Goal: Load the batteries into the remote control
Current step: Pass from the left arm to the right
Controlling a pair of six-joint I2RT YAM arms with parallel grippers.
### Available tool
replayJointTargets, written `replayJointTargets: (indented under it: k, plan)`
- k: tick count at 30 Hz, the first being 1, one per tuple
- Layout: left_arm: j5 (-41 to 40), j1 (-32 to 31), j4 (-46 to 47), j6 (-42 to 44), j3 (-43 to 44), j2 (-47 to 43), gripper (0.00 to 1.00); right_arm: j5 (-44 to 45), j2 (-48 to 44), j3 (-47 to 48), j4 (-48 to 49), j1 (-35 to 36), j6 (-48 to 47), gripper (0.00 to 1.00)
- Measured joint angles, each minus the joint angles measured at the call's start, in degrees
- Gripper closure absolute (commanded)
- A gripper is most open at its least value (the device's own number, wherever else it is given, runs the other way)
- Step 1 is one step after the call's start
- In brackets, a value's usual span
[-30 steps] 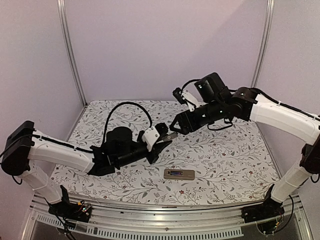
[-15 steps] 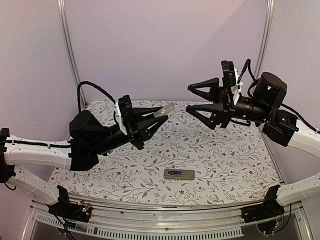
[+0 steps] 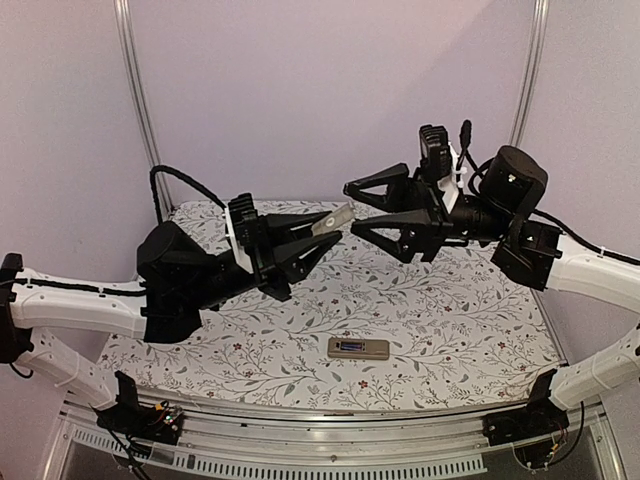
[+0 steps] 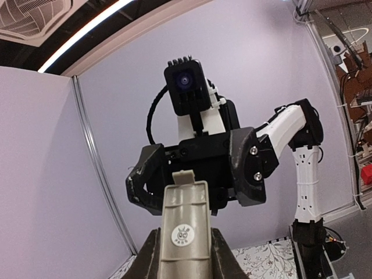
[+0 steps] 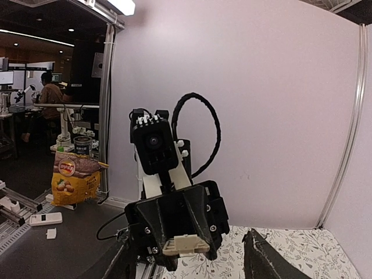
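Aloft, two arms face each other above the remote control (image 3: 358,348).
Left gripper (image 3: 323,230) clamps a grey-tan cover (image 3: 336,217), likely held clear for loading; right gripper (image 3: 352,208) gapes, empty.

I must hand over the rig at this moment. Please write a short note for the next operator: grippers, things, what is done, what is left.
Left gripper: shut on a flat grey-tan cover piece, held up in the air.
Right gripper: open and empty, facing the piece's free end, not gripping it.
Remote control: lies on the table, with a dark opening showing; the batteries are too small to make out.
Done: the cover seems to be off.
Left: check that the batteries are in, then probably refit the cover.
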Motion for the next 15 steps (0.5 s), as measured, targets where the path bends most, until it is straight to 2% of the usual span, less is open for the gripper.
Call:
replayJointTargets:
  k: [5,12,15]
  plan:
    - [0.02,-0.07,0.52,0.44,0.02,0.55,0.85,-0.63,1.81,0.00,2.62,0.96,1.95,0.45]
    - [0.00,-0.24,0.92,0.57,0.02,0.63,0.85,-1.11,3.28,0.00,3.91,0.96,3.93,0.68]
    - [-0.07,-0.24,1.09,0.66,0.02,0.63,0.85,-1.79,3.41,0.00,4.50,0.96,4.74,0.74]
